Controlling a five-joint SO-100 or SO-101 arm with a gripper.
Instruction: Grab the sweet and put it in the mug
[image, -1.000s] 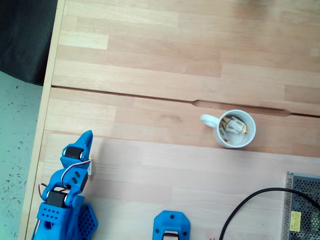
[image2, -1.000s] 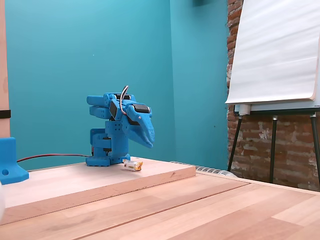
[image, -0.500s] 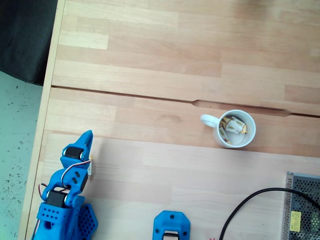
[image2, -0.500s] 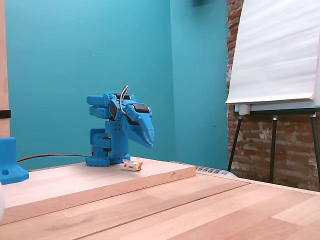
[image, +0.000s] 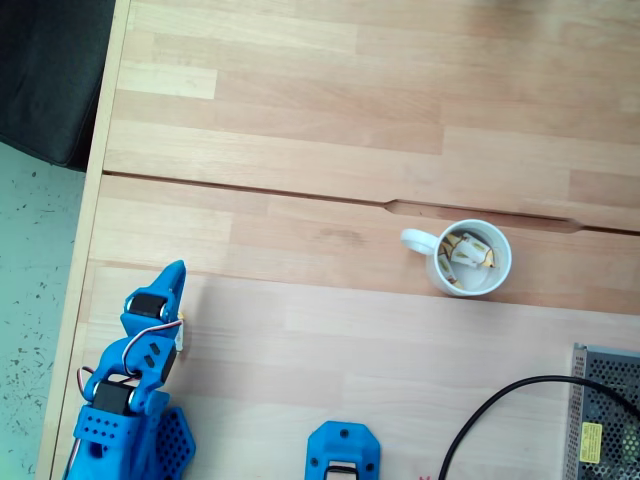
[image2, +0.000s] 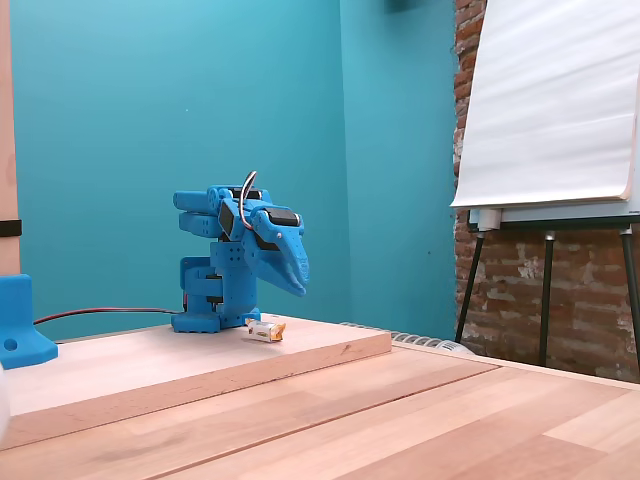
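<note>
The white mug (image: 505, 262) stands right of centre in the top-down fixed view, handle (image: 412, 240) to the left, with several wrapped sweets (image: 463, 252) inside. In the low side fixed view one sweet (image2: 265, 331) lies on the raised wooden board, just in front of the arm's base and below the gripper. The blue arm is folded over its base at the lower left. Its gripper (image: 177, 272) (image2: 300, 285) is shut, holds nothing, and hangs above the sweet without touching it. From above, the arm mostly covers that sweet; a small white bit (image: 181, 338) peeks out beside it.
A grey metal mesh box (image: 606, 415) sits at the lower right with a black cable (image: 500, 405) curving beside it. A blue printed block (image: 342, 455) (image2: 15, 320) stands at the bottom edge. The table edge (image: 90, 200) runs down the left. An easel (image2: 550, 150) stands beyond the table.
</note>
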